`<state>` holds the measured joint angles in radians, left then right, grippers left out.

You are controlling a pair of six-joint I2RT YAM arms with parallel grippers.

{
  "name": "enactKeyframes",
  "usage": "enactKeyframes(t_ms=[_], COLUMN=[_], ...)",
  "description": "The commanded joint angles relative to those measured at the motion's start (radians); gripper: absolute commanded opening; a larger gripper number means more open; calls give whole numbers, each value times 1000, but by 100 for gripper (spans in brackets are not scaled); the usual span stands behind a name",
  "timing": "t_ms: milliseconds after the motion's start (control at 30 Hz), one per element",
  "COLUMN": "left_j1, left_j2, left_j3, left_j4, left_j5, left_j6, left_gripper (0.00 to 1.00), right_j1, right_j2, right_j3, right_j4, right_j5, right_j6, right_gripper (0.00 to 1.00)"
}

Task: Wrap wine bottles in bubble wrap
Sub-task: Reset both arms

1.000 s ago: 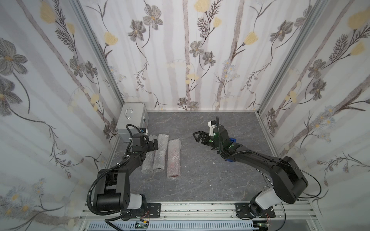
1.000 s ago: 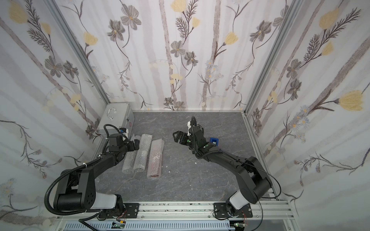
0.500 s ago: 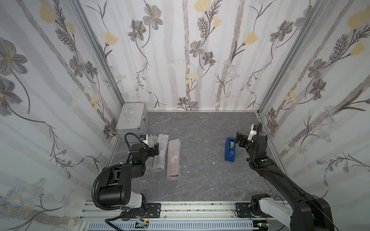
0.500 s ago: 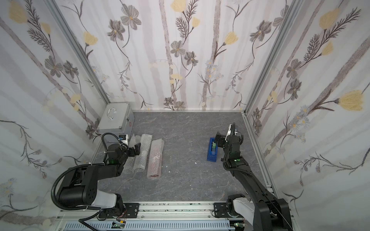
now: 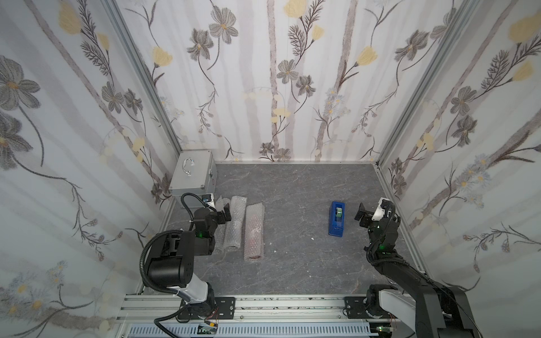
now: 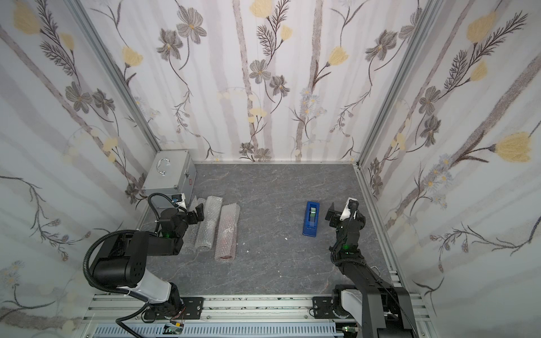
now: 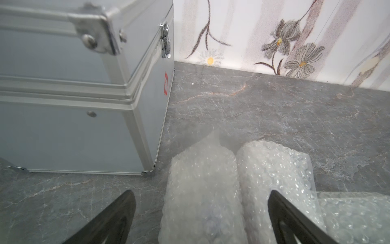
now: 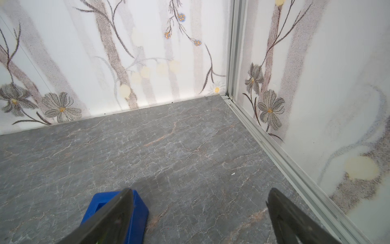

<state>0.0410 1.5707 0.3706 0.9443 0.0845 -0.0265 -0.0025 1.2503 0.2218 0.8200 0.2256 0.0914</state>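
Three bubble wrap rolls (image 5: 235,225) lie side by side, left of centre in both top views.
We see the left gripper (image 7: 200,196) spread wide over the two leftmost, near the case (image 5: 193,172). At right, the right gripper (image 5: 371,209) gapes empty beside the dispenser (image 5: 336,218).

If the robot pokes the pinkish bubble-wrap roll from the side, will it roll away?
Probably. The pinkish, tube-shaped bubble-wrap roll lies on its side on the flat grey stone-look table, so a sideways push would likely roll it. Its bubbly skin looks squashy, which may slow it. Something reddish shows at its near end, so it's maybe heavier than it looks.
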Motion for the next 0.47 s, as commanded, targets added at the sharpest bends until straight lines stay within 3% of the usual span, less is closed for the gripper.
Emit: enactKeyframes(t_ms=[0, 433], left_j1=[-2, -4], left_j2=[0, -1], left_j3=[8, 6], left_j4=[-8, -7], left_j5=[-15, -17], left_j6=[-6, -4], left_gripper=[100, 100], right_j1=[-18, -37], right_j2=[20, 8], right_j3=[6, -16], right_j4=[120, 154], right_j5=[-51, -88], right_j6=[-12, -9], right_gripper=[100, 100])
